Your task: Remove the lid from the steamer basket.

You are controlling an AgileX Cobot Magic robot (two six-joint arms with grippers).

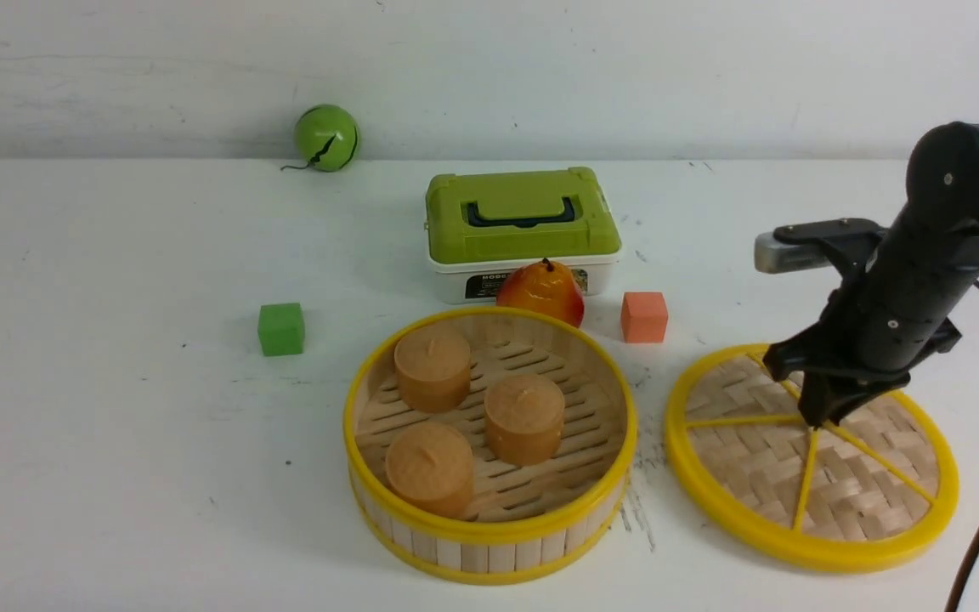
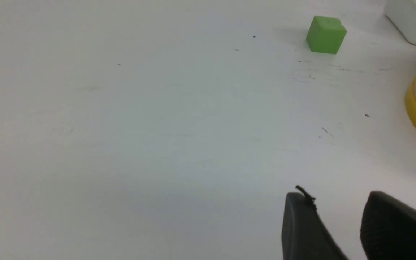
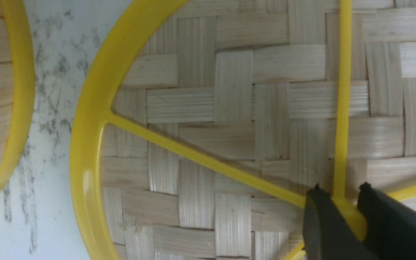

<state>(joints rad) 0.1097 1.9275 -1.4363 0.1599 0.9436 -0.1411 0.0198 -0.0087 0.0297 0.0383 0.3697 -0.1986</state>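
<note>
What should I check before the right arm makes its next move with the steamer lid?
1. Lid off the steamer basket: ok, a strip of table shows between them.
2. Lid lying flat on the table: ok.
3. Right claw at the centre knob: ok, jaws closed on it.
4. Left claw out of the way: ok, open, holding nothing.
5. Three brown cylinders upright in the basket: ok.

lid (image 1: pixel 846 484) — woven matt bamboo strips, glossy yellow plastic rim; steamer basket (image 1: pixel 472 557) — pale wood slats.
</note>
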